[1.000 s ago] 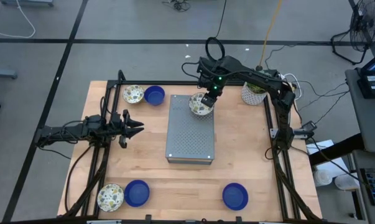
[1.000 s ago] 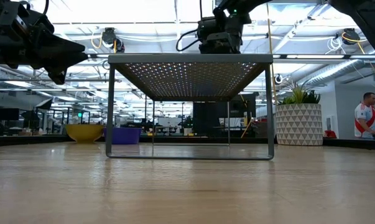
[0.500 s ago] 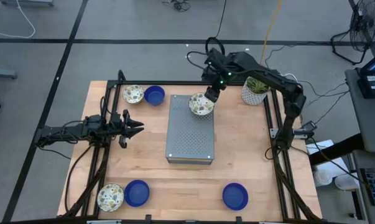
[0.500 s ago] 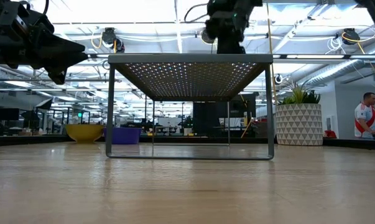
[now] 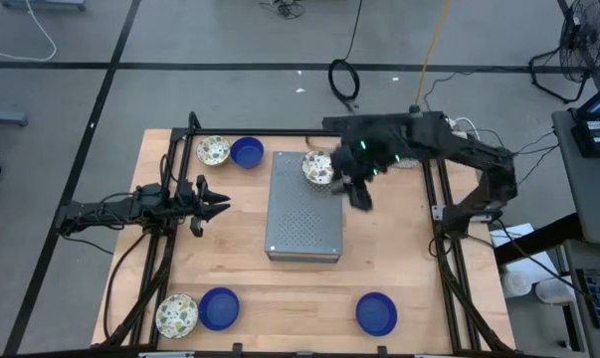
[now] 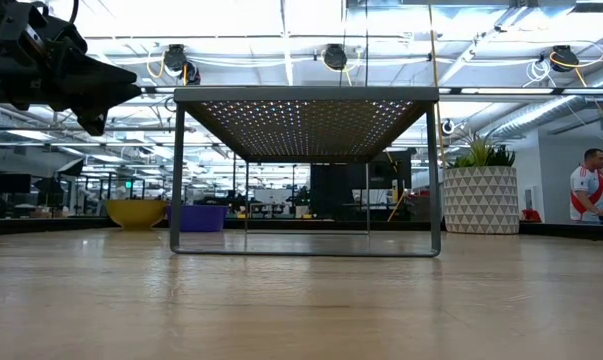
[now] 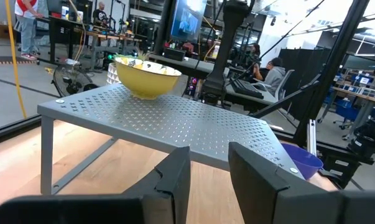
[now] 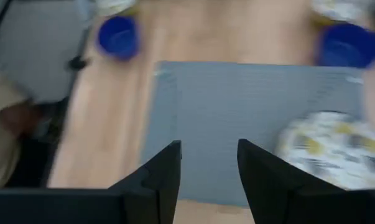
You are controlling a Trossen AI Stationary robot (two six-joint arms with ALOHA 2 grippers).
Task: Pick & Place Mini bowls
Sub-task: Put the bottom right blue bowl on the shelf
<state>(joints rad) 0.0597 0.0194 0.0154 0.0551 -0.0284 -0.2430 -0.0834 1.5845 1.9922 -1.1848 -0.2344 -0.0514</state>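
Bare wood lies open around the perforated stand (image 5: pixel 302 204); bowls sit along the table (image 5: pixel 399 239) edges, and one on the stand.

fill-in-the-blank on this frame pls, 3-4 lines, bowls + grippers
1. The patterned bowl on the grey perforated stand sits at the stand's far ____ corner.
2. The right gripper is beside the stand and holds ____.
3. The number of plain blue bowls on the wooden table is ____.
4. The left gripper hangs over the table's ____ side, clear of the stand.

Missing words: right; nothing; three; left
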